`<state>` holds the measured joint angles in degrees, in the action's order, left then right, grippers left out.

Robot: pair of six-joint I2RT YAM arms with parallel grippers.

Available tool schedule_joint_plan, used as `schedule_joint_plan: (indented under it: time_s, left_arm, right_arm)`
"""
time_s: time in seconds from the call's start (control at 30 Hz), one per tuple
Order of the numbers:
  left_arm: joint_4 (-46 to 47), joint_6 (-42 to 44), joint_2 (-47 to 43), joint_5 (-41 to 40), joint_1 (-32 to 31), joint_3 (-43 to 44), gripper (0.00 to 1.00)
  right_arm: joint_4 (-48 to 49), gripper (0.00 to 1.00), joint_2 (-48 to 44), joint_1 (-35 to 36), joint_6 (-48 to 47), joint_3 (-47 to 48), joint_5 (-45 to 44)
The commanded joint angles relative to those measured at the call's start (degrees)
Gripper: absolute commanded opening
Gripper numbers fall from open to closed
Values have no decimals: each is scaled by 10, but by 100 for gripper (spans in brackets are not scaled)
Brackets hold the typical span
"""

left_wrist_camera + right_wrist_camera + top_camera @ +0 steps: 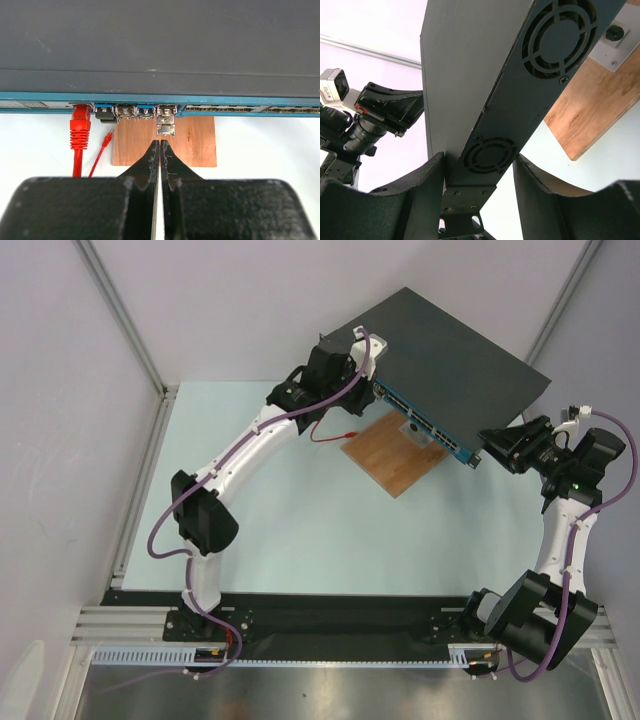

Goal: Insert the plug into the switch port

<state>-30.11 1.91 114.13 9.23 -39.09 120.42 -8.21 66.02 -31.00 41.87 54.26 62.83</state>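
Observation:
The switch (450, 360) is a flat dark box, held tilted above the table, its blue port edge (150, 98) facing my left wrist camera. A small silver plug (166, 123) sticks out of a port near the left end of that edge. My left gripper (160, 143) is shut and empty, its tips just short of the plug; in the top view it (372, 375) is at the switch's left end. My right gripper (479, 160) grips the switch's fan-side corner (490, 155); in the top view it (497, 445) is at the right corner.
A red cable plug (80, 125) sits in a port at the left. A second loose red cable end (106, 138) lies beside it. A brown wooden board (395, 455) lies on the pale table (300, 530) under the switch. An aluminium rail (140, 480) bounds the left side.

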Motion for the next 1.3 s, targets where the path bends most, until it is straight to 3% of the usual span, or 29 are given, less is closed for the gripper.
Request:
schedule_joint_plan:
  time_s: [0.0, 0.6, 0.87, 1.1, 1.27]
  left_arm:
    - [21, -2, -9, 10, 1, 17, 5]
    - [52, -49, 36, 21, -2, 47, 7]
    - [141, -91, 30, 2, -8, -4, 10]
    - [270, -106, -1, -70, -20, -105, 15]
    - [299, -109, 1, -73, -20, -98, 14]
  right_arm:
    - [22, 0, 7, 3, -66, 16, -7]
    - [19, 0, 7, 3, -71, 14, -8]
    - [21, 0, 10, 3, -68, 12, -10]
    - [24, 0, 15, 3, -66, 11, -10]
    - [24, 0, 20, 2, -69, 17, -10]
